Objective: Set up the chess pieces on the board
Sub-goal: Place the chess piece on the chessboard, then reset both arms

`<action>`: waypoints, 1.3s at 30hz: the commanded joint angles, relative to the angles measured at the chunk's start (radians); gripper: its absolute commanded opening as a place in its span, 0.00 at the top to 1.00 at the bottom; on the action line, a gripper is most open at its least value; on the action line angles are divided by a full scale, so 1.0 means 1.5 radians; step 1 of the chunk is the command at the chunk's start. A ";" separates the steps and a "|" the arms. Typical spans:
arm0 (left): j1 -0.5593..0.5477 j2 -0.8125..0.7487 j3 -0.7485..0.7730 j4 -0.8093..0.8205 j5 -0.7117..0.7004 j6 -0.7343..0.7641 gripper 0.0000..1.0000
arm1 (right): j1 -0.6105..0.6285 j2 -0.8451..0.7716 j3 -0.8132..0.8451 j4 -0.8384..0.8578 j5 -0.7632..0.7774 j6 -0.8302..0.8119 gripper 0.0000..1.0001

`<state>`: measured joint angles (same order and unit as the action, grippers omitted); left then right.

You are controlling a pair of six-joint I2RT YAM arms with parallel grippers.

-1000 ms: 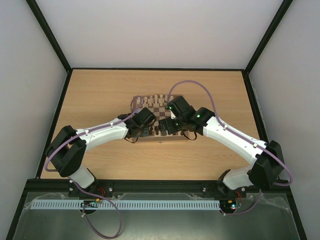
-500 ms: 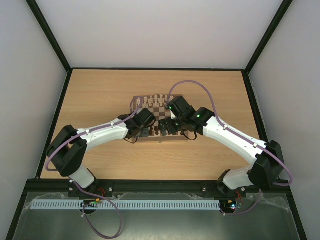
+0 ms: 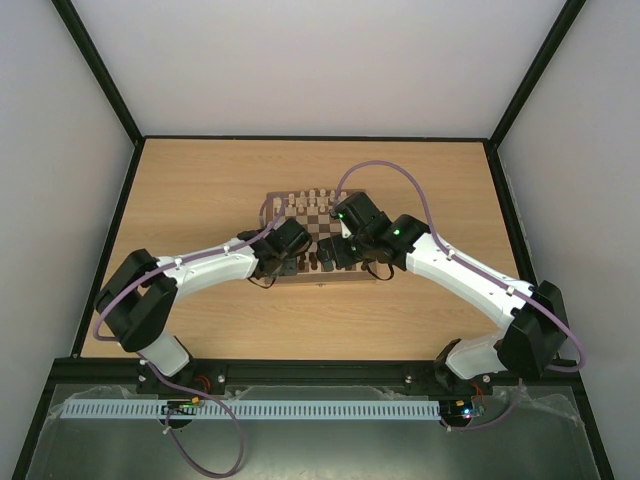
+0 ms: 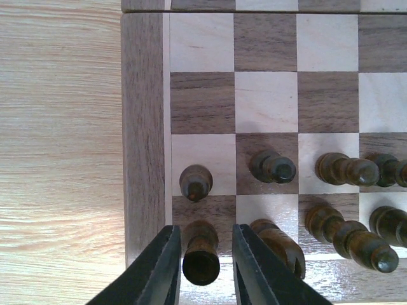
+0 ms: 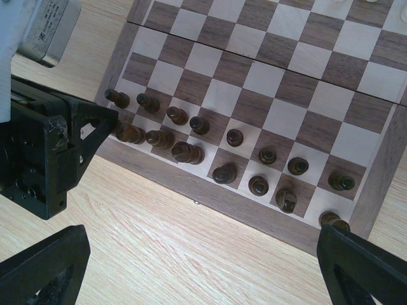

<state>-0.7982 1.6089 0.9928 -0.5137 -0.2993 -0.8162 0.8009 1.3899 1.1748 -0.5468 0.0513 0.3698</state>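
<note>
One dark piece (image 4: 201, 259) within left pincer (image 4: 203, 232)

White-and-black arms (image 3: 205, 268), seemingly purple cables (image 3: 385, 164)

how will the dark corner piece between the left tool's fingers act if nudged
The dark corner piece looks tall for its width, so it would probably tip rather than slide. Being turned and round, it may roll if it falls. Its wood looks smooth, so the left tool might slip on it.

Checkered wooden chessboard (image 5: 360, 185) lying flat, dark brown pieces (image 5: 234, 137) standing in two rows along near edge, pale cream pieces (image 3: 312, 197) lined along far edge
</note>
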 commanded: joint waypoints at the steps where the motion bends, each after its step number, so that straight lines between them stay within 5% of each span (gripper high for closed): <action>1: -0.004 -0.003 -0.007 0.000 -0.011 -0.003 0.72 | 0.005 0.009 -0.006 -0.009 -0.006 -0.005 0.02; 22: -0.005 -0.224 0.003 -0.024 -0.113 0.035 0.33 | 0.006 0.043 0.008 -0.007 0.029 -0.003 0.01; 25: 0.013 -0.241 0.003 -0.007 -0.127 0.056 0.21 | 0.006 0.055 0.027 -0.007 0.037 -0.001 0.01; 27: 0.025 -0.257 -0.012 0.018 -0.133 0.067 0.02 | 0.005 0.058 0.035 -0.001 0.053 0.005 0.01; 39: 0.202 -0.444 -0.177 0.215 -0.050 0.163 0.01 | -0.007 0.056 -0.005 0.120 0.190 0.083 0.01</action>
<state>-0.5632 1.0142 0.7837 -0.3191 -0.4057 -0.6346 0.8005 1.4689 1.1988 -0.4393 0.2192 0.4286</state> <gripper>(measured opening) 0.992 0.986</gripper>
